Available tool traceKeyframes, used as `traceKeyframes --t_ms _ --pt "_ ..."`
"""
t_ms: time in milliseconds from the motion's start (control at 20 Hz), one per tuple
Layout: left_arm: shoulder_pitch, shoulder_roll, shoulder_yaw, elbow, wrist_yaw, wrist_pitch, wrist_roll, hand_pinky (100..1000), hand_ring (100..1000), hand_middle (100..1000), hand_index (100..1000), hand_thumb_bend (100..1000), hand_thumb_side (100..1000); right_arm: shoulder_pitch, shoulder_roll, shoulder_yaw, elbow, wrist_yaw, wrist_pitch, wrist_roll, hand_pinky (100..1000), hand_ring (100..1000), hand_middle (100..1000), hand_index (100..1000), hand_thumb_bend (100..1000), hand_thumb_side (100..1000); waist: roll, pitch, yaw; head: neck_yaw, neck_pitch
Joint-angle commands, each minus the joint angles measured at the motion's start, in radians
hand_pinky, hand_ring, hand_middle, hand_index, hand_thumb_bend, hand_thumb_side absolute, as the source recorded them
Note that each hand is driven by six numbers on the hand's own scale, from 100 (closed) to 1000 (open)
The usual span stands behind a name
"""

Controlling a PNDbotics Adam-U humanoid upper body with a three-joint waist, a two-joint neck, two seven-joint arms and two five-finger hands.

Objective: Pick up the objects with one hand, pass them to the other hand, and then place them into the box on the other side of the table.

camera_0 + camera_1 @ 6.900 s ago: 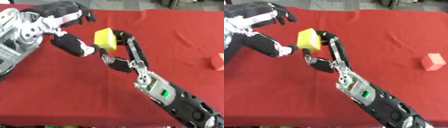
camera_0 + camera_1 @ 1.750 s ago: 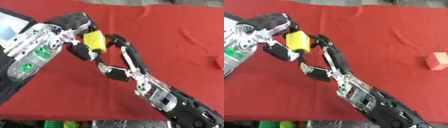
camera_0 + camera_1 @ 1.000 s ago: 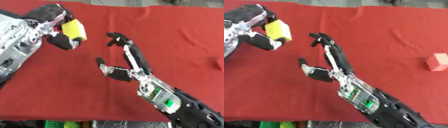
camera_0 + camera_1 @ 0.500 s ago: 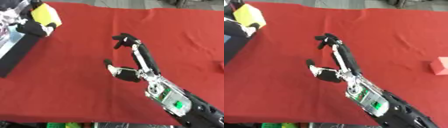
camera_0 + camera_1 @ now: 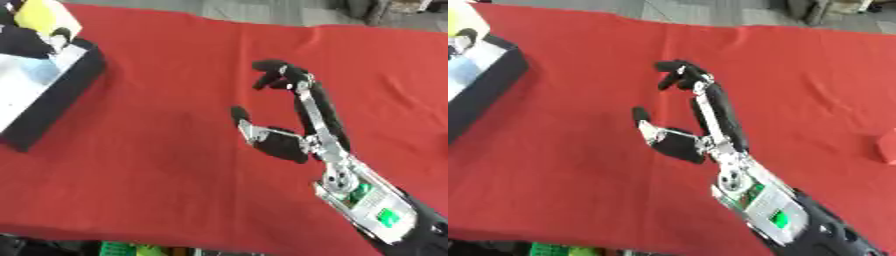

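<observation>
A yellow block (image 5: 41,17) sits in my left hand (image 5: 26,41) at the top left corner, with the black fingers curled round it. The block hangs over the far end of the box (image 5: 54,90), which has black walls and a pale inside. My right hand (image 5: 284,142) stands in the middle of the red table (image 5: 157,165), open and holding nothing, fingers pointing away and bent at the tips. A red block (image 5: 887,146) lies at the right edge of the right eye view, far from both hands.
The red cloth covers the table to its near edge, where dark floor and something green (image 5: 131,248) show below. Grey floor lies beyond the far edge.
My left hand took the yellow block from my right hand and carried it left and away to the box. The right hand has opened and stayed at mid-table. The camera has shifted.
</observation>
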Motion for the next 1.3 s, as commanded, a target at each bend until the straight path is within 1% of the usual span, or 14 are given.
traceKeyframes --t_ms 50,200,450,850,950,1050,1300 --pt "-0.025 0.043 0.031 0.021 0.000 0.009 0.027 621 489 380 396 100 128 -0.008 -0.024 -0.012 -0.032 -0.007 0.001 -0.006 771 917 552 788 349 143 0.007 -0.015 -0.002 0.021 -0.013" --pt "-0.033 0.040 0.050 0.105 -0.032 0.008 0.048 624 491 382 398 100 126 -0.007 -0.029 -0.014 -0.040 -0.006 0.002 -0.005 771 917 553 789 351 141 0.007 -0.014 -0.005 0.048 -0.015" --pt "-0.049 0.029 0.080 0.236 -0.068 -0.009 0.081 627 493 383 399 100 125 -0.008 -0.038 -0.020 -0.061 -0.007 -0.002 -0.009 771 915 553 788 356 139 0.005 -0.011 -0.008 0.076 -0.028" --pt "-0.062 0.008 0.114 0.384 -0.100 -0.034 0.136 634 502 396 412 100 126 -0.011 -0.050 -0.032 -0.098 -0.009 -0.002 -0.013 771 912 551 786 364 132 0.000 -0.005 -0.015 0.109 -0.057" --pt "-0.065 -0.003 0.123 0.427 -0.109 -0.039 0.144 639 509 412 427 100 127 -0.011 -0.051 -0.034 -0.099 -0.008 -0.007 -0.015 771 912 551 786 364 132 -0.001 -0.004 -0.017 0.115 -0.062" --pt "-0.066 -0.014 0.128 0.468 -0.119 -0.046 0.146 653 528 454 477 105 117 -0.011 -0.051 -0.035 -0.100 -0.009 -0.011 -0.017 771 912 551 786 366 131 -0.002 -0.004 -0.018 0.118 -0.064" --pt "-0.068 -0.035 0.138 0.550 -0.158 -0.062 0.153 695 582 530 573 189 101 -0.013 -0.048 -0.037 -0.100 -0.010 -0.024 -0.025 770 911 550 786 370 128 -0.006 -0.001 -0.023 0.119 -0.067"
